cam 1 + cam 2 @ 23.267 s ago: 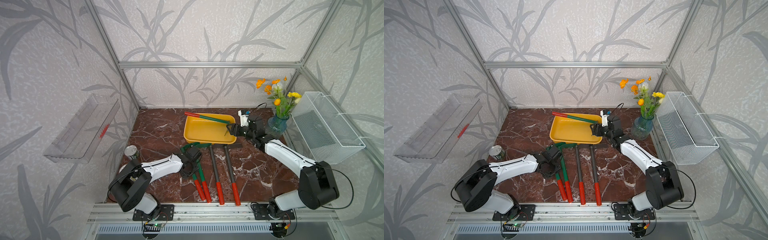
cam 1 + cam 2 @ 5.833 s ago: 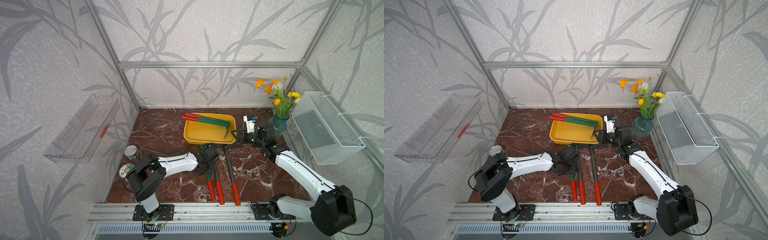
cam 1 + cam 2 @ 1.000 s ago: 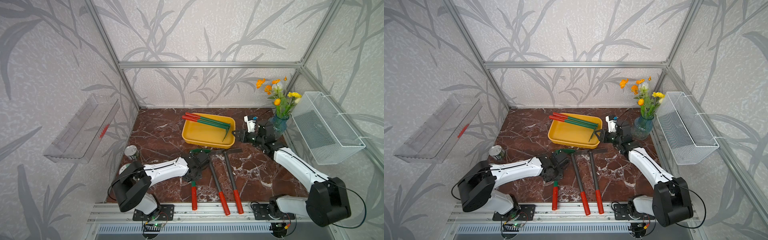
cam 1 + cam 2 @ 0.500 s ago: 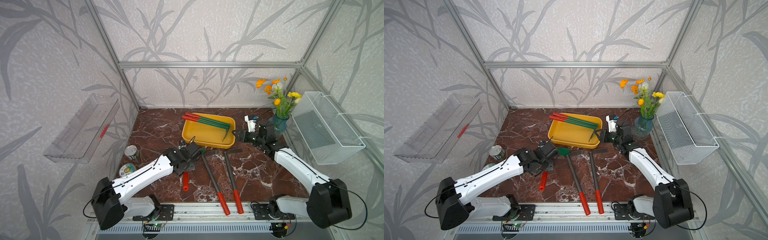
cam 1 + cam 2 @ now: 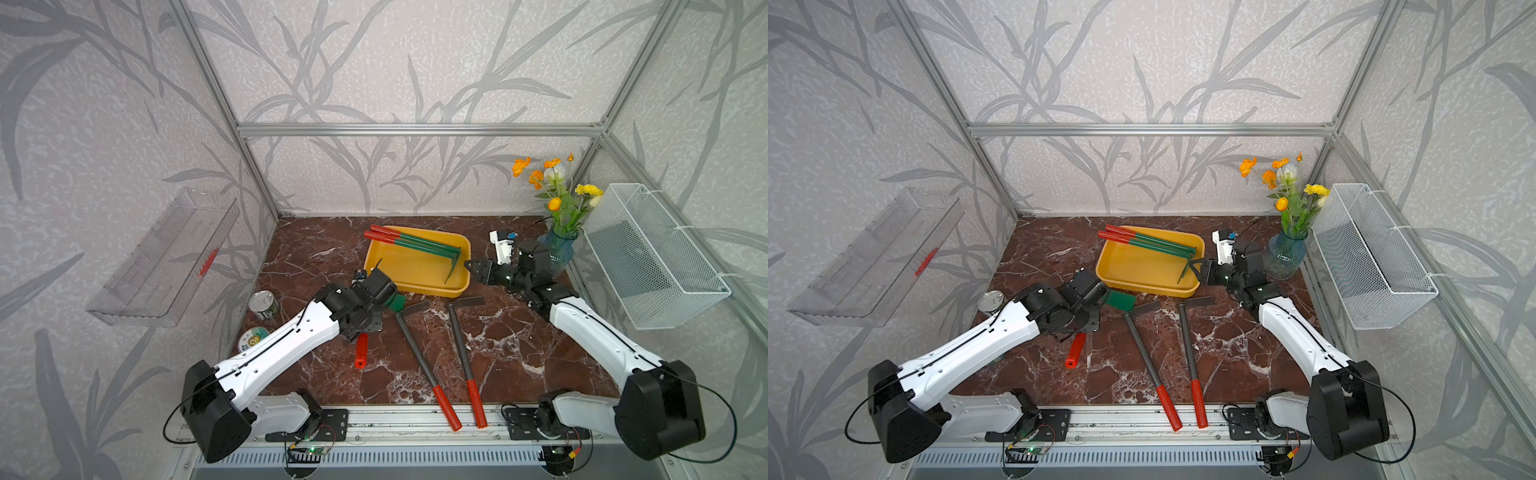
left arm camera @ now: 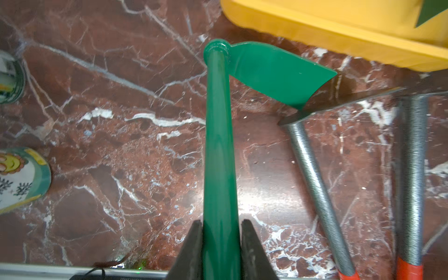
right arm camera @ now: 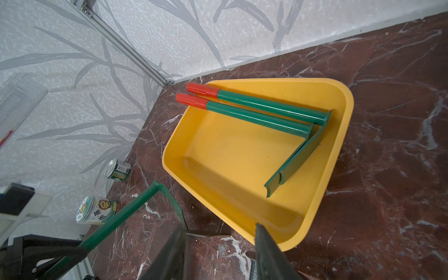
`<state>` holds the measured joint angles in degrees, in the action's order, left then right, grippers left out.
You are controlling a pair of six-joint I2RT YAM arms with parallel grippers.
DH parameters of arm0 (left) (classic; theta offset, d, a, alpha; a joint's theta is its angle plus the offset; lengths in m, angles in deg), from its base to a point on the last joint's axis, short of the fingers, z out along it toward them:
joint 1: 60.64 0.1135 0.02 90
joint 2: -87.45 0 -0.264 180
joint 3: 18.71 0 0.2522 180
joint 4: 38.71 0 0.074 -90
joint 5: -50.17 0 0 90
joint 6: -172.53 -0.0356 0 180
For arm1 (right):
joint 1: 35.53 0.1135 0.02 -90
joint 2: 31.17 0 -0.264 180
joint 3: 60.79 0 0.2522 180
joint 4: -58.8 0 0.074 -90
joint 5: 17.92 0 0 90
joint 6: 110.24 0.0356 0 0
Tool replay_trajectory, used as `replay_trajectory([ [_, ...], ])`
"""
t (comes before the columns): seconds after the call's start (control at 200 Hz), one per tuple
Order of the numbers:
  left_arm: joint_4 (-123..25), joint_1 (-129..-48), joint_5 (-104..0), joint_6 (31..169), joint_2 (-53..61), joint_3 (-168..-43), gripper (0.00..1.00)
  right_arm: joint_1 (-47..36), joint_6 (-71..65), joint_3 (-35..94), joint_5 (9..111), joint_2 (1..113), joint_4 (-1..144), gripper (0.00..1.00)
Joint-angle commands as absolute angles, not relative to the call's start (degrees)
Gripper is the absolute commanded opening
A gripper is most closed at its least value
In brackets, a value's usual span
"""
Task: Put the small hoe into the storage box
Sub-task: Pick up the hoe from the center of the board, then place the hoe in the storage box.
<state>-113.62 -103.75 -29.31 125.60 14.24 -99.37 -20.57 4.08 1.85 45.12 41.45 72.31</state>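
Observation:
The small hoe has a green shaft, a green blade and a red grip. My left gripper is shut on its shaft and holds it off the table, with the blade just short of the front left corner of the yellow storage box. Two more green hoes lie inside the box. My right gripper stands open at the box's right end, close to the rim, with nothing clamped.
Two grey-shafted hoes with red grips lie on the marble in front of the box. A can and a round tin stand at the left. A flower vase, a wire basket and a clear tray line the sides.
My left arm has lifted the green hoe off the table and carried it back and left, with its blade now near the box's front corner. The right arm has shifted a little to the front and right.

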Motion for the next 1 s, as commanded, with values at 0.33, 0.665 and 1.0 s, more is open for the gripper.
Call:
replay_trajectory([
  [0.33,-111.02,-105.97,-24.74,119.26,16.47,-109.05,0.00,-17.77,0.69,3.72,45.61,42.23,76.17,0.47],
  [0.665,-91.71,-99.94,-31.19,100.73,17.87,-105.95,0.00,-17.78,-0.16,7.23,46.66,43.63,78.68,0.46],
  [1.0,-86.05,-83.90,-60.97,74.77,9.09,-111.68,0.00,-18.88,-1.21,9.39,48.23,42.61,82.35,0.46],
])
